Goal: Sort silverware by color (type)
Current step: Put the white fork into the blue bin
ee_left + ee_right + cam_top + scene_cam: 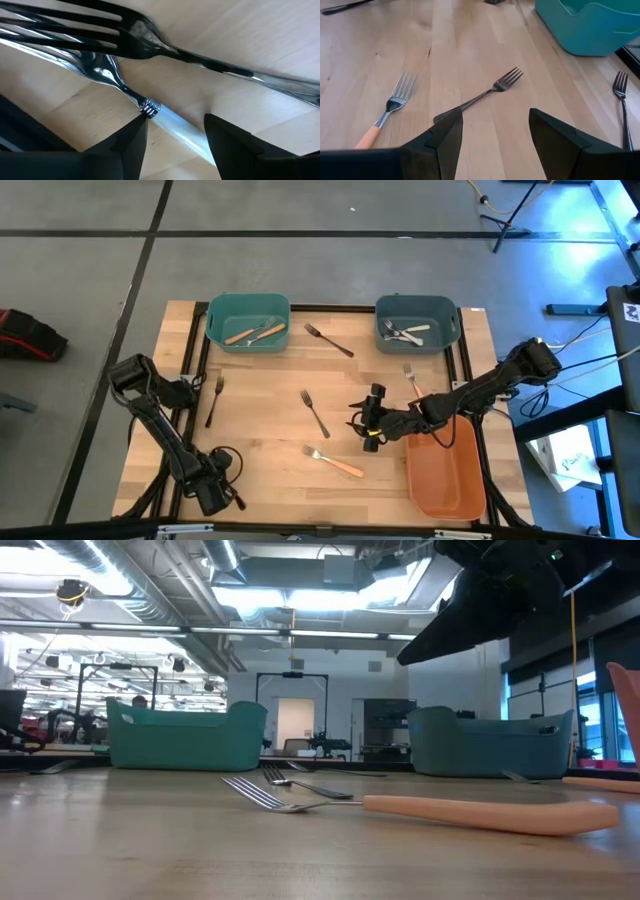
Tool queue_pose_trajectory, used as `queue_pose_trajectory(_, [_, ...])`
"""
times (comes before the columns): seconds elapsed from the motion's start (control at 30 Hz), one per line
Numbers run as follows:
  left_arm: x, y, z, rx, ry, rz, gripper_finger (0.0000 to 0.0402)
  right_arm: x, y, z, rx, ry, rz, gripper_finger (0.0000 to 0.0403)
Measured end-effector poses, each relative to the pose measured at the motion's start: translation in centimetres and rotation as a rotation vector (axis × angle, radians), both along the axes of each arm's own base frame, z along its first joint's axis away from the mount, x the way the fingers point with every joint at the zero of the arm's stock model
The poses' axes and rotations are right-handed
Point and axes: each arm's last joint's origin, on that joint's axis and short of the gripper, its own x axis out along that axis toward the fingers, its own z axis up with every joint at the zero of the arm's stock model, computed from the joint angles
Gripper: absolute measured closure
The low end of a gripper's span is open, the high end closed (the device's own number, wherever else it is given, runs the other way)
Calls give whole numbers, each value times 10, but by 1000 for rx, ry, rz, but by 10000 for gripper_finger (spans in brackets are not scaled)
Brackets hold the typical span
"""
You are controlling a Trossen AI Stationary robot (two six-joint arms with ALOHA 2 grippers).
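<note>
The left gripper (175, 137) stands wide, straddling the white-handled fork (150, 107) on the wooden table (210, 70), apparently aligned for pickup. The right gripper (492, 132) hovers, fingers wide, to the right of an all-metal fork (485, 95).

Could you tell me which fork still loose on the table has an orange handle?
The fork just front of centre and the one by the orange bin; the other loose forks have dark or pale handles.

Forks (315, 412) scattered flat on the table (260, 480), more inside two teal bins (247, 321).
</note>
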Motion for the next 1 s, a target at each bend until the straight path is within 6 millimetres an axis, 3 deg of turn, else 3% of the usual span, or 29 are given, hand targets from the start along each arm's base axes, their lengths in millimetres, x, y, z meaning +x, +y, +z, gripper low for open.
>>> queue_pose_trajectory(0.5, [-7,2,-1,53,45,13,305,0,0,0,9,-2,-6,189])
queue_pose_trajectory(1.0, [-11,13,-1,184,67,40,346,0,0,0,9,-2,-6,189])
